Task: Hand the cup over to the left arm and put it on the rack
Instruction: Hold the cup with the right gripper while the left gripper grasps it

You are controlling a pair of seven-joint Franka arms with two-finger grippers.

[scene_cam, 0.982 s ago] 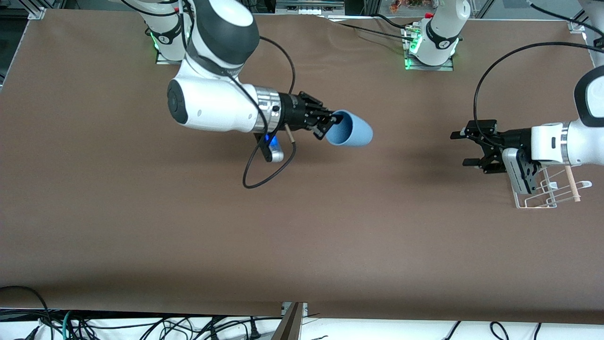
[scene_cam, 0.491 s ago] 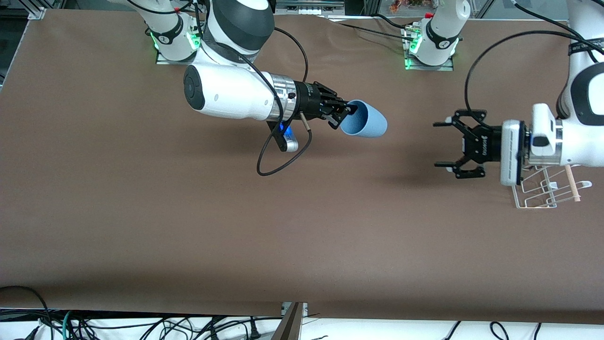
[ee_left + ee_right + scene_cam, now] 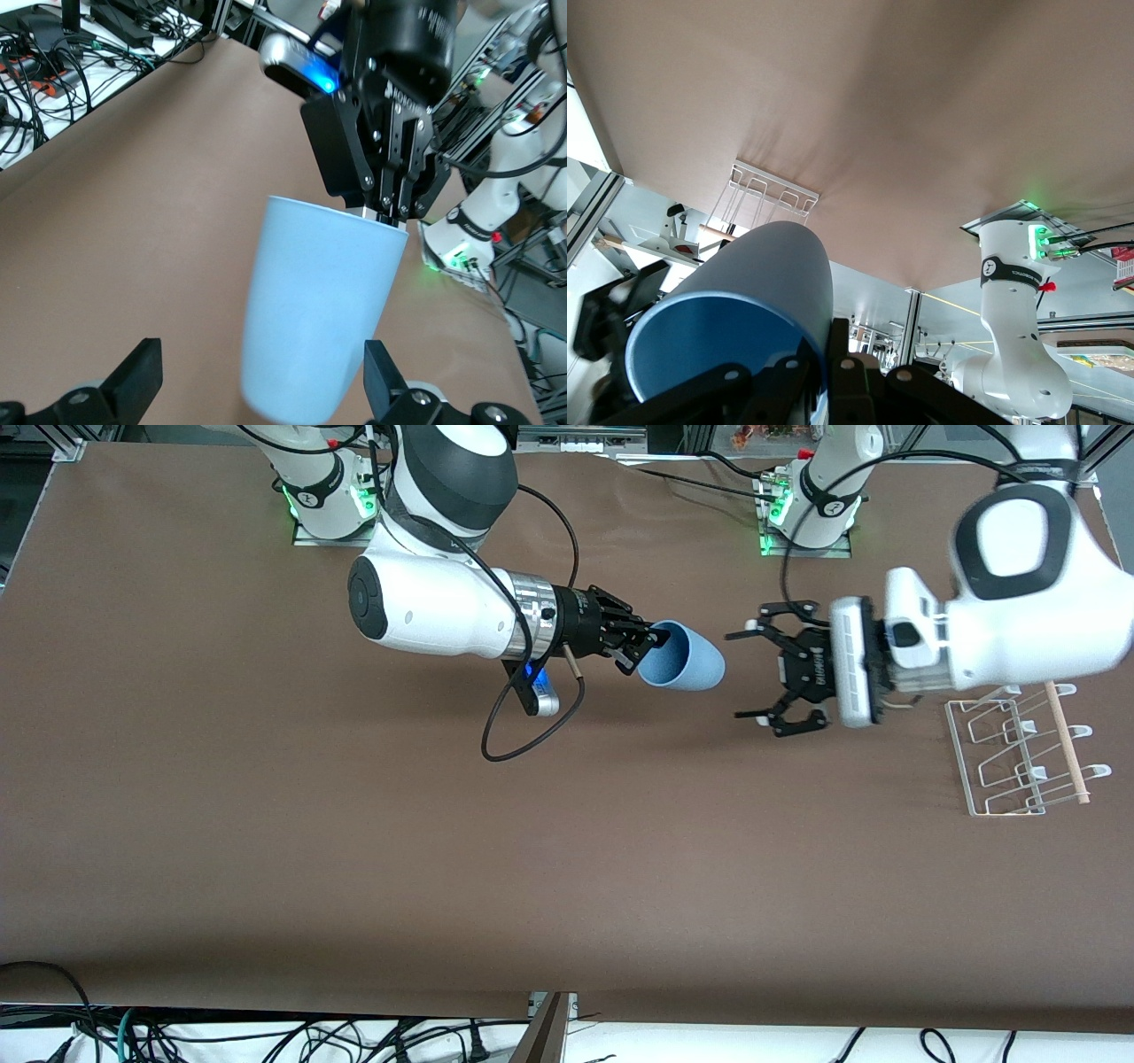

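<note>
**Cup held aloft between the two tools**

The light-blue cup [image 3: 681, 657] is up in the air over the brown desk [image 3: 443, 850], lying nearly level, its closed base pointing toward the left arm's end. The right tool [image 3: 640, 646] pinches the cup's rim, one finger inside the mouth and one outside, clamped tight. In the left wrist view the same cup [image 3: 317, 306] fills the middle, tapering toward the camera, with the right tool [image 3: 390, 212] gripping its rim above.

The left tool [image 3: 749, 676] hangs over the desk just beside the cup's base, fingers spread wide, not touching it; its fingertips [image 3: 133, 376] flank the cup's narrow end.

The white wire rack [image 3: 1019, 757] with its pale wooden rod [image 3: 1066, 742] stands on the desk at the left arm's end, well apart from the cup.
</note>
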